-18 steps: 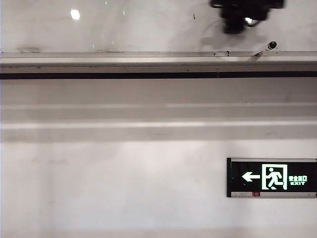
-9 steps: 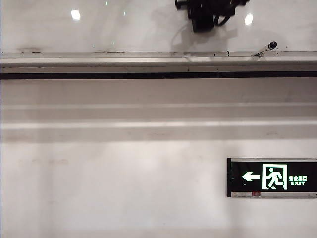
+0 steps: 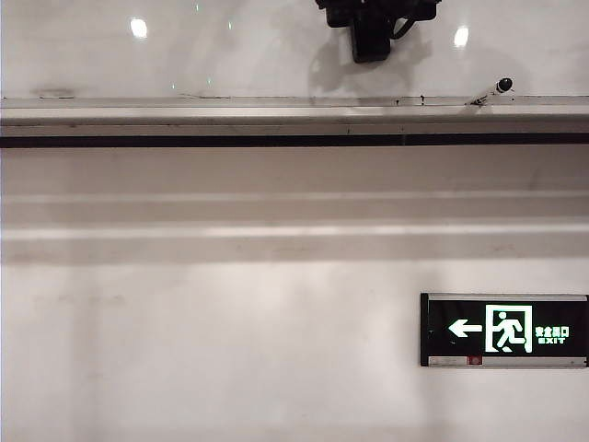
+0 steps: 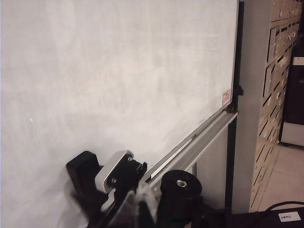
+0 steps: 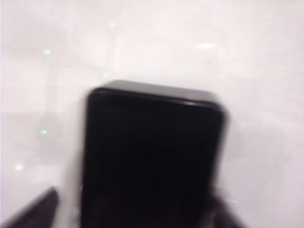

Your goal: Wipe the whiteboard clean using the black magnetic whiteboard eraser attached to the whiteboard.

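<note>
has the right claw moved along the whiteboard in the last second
Yes. In the exterior view the right claw has shifted left along the whiteboard, away from the marker lying on the tray rail, which hasn't budged.

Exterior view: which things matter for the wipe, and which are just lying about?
Job:
- whiteboard
- eraser, at the right claw

Lying about:
- marker on the tray rail
- exit sign

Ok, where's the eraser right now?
The eraser fills the right wrist view, flat on the whiteboard between the right gripper's fingers; in the exterior view it sticks out below that gripper, top centre, above the tray rail.
</note>
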Robot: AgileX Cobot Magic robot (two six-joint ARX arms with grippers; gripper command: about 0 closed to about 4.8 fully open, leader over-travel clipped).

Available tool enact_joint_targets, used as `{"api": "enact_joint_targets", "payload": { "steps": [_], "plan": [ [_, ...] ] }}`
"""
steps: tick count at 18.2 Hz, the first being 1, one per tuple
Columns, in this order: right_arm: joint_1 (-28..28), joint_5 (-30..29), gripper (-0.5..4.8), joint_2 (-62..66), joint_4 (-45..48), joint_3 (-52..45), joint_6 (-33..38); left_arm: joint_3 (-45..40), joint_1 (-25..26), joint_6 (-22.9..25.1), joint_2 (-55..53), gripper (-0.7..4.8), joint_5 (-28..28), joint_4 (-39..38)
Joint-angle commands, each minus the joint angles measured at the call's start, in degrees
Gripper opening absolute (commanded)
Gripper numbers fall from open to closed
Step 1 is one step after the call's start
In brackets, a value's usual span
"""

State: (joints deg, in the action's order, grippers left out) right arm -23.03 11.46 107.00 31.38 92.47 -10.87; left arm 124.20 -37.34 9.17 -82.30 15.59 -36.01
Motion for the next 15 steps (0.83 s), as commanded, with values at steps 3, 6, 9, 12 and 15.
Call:
{"api": "enact_joint_targets", "payload": {
  "steps": [3, 6, 9, 12, 15],
  "plan": [
    [0.3, 4.0, 1.75, -0.2, -3.8, 0.4, -1.7, 0.1, -0.1, -0.2, 0.2, -0.06, 0.3, 0.0],
    [0.3, 12.4, 1.75, -0.6, -3.5, 0.4, -3.4, 0.1, -0.1, -0.2, 0.2, -0.06, 0.3, 0.0],
    [1.2, 15.9, 1.75, -1.5, -3.3, 0.4, -6.4, 0.1, -0.1, -0.2, 0.2, -0.06, 0.3, 0.0],
    [1.7, 16.1, 1.75, -2.4, -3.2, 0.4, -6.3, 0.1, -0.1, -0.2, 0.2, -0.06, 0.3, 0.0],
    [1.3, 10.3, 1.75, -2.4, -4.7, 0.4, -6.2, 0.1, -0.1, -0.2, 0.2, -0.06, 0.3, 0.0]
  ]
}}
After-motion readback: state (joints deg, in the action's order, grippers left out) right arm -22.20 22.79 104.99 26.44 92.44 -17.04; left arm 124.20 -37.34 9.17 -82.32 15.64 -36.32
